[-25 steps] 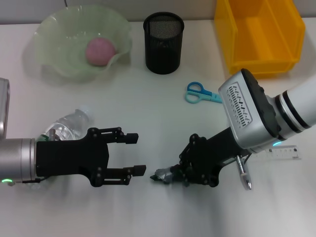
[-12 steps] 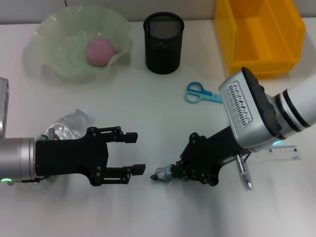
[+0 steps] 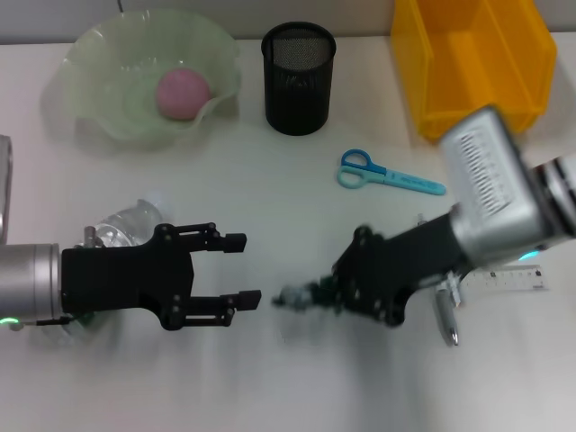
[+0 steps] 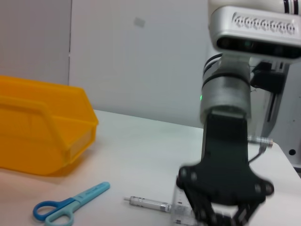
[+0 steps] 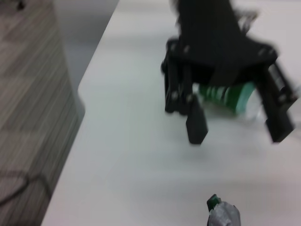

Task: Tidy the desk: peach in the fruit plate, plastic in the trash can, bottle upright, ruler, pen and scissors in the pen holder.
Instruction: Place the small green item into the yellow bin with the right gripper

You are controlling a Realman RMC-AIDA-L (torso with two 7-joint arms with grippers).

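- The right gripper is low over the desk, near the front middle. Its fingers are closed on the plastic, a small grey and green scrap that pokes out at the tip.
- The same scrap shows in the right wrist view.
- The left gripper is just across from it, with its two fingers spread wide. It holds nothing.
- The bottle lies on its side on the desk, beside the left arm and partly hidden by it.
- The peach sits inside the fruit plate, at the back left.
- The pen holder stands upright at the back middle, next to the fruit plate.
- The trash can is at the back right.
- The scissors lie flat on the desk, between the pen holder and the right arm.
- The ruler lies flat by the right arm, partly hidden under it.
- The pen lies across the ruler.
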